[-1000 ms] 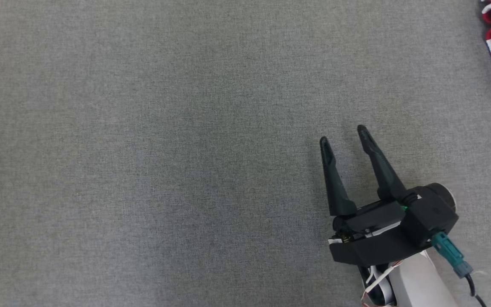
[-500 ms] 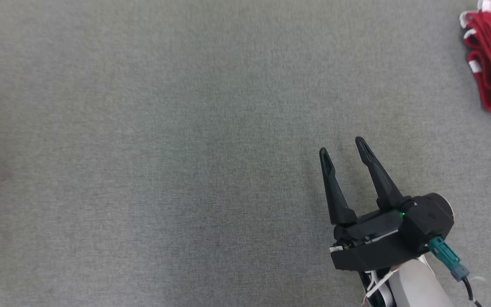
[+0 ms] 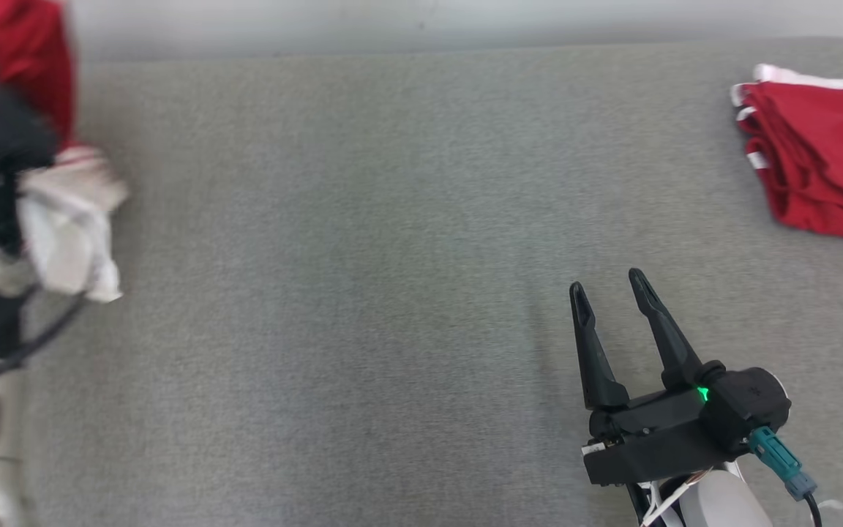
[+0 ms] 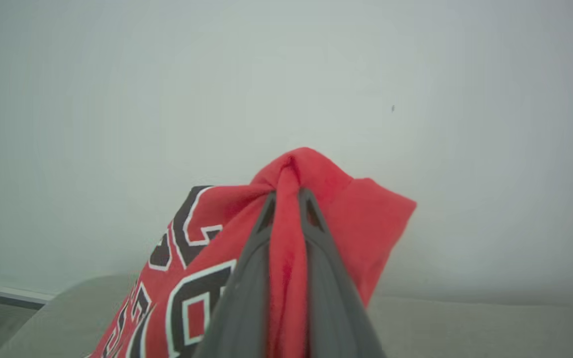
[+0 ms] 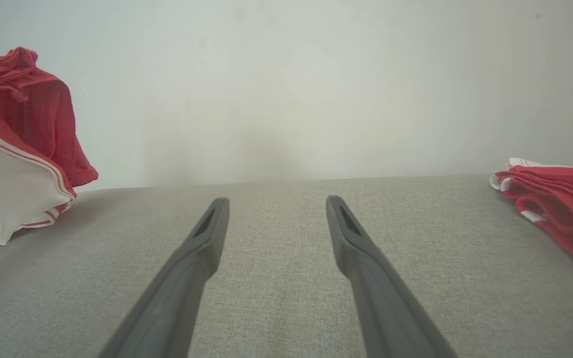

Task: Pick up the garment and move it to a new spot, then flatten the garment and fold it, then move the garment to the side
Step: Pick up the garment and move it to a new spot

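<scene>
Jersey [image 4: 376, 219], seemingly soft and light, droops bunched from your clamped left gripper [image 4: 289, 199]; catch it just below with your empty, spread right gripper [image 3: 607, 280].

Plain lab; grey cloth-covered table [image 3: 363, 219]

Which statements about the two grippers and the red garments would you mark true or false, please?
1. The left gripper is shut on a red jersey. True.
2. The right gripper holds the folded red garment. False: it is open, empty and apart from it.
3. The folded red garment lies on the grey surface. True.
4. The red jersey lies spread flat. False: it hangs bunched from the left gripper.
</scene>
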### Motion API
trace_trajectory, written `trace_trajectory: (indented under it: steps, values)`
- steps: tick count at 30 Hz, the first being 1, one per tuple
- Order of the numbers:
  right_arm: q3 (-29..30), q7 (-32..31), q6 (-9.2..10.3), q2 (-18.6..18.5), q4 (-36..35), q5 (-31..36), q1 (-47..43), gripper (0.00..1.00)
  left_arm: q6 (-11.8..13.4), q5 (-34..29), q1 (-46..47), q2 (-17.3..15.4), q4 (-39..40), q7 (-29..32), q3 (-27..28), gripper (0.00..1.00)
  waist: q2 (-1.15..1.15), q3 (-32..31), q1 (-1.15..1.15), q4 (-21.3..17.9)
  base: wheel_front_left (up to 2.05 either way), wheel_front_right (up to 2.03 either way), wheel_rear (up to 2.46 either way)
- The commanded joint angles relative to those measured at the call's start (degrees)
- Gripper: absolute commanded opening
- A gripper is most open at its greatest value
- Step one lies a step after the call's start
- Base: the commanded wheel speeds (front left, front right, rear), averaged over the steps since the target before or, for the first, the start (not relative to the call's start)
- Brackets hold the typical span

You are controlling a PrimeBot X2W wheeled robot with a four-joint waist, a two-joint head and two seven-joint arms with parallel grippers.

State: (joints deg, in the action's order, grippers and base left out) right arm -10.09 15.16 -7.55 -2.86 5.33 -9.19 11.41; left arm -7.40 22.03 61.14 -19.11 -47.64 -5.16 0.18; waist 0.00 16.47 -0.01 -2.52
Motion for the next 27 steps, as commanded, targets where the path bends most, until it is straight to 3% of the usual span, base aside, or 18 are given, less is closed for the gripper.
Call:
trace_trajectory:
  steps: [1,8,14,21,27]
  values:
    - [0.1,0.1,0.11,0.0,0.3,-0.5,-1.0,1.0,-0.1,1.2,-0.5,2.3,3.2,1.0,-1.5,0.0,0.0,-1.7,0.01,-1.8,0.0,0.0,0.0]
    - [0.3,0.1,0.11,0.0,1.1,-1.5,-2.3,1.0,-0.1,3.4,-1.5,9.6,18.0,6.5,-7.7,0.0,0.0,-2.9,0.01,-5.1,0.0,0.0,0.0]
    - [0.8,0.1,0.11,0.0,1.4,-2.4,-3.0,1.0,0.2,4.5,-3.0,13.6,27.8,10.5,-12.1,0.0,0.0,-2.9,0.01,-7.5,0.0,0.0,0.0]
    - [1.2,0.1,0.11,0.0,1.9,-2.3,-3.4,1.0,1.7,7.3,-10.6,15.4,33.6,12.2,-15.8,0.0,0.0,-2.9,0.01,-8.0,0.0,0.0,0.0]
    - [1.2,0.1,0.11,0.0,2.5,-2.2,-3.8,1.0,2.6,8.8,-21.2,15.2,31.5,11.2,-16.3,0.0,0.0,-3.4,0.01,-7.9,0.0,0.0,0.0]
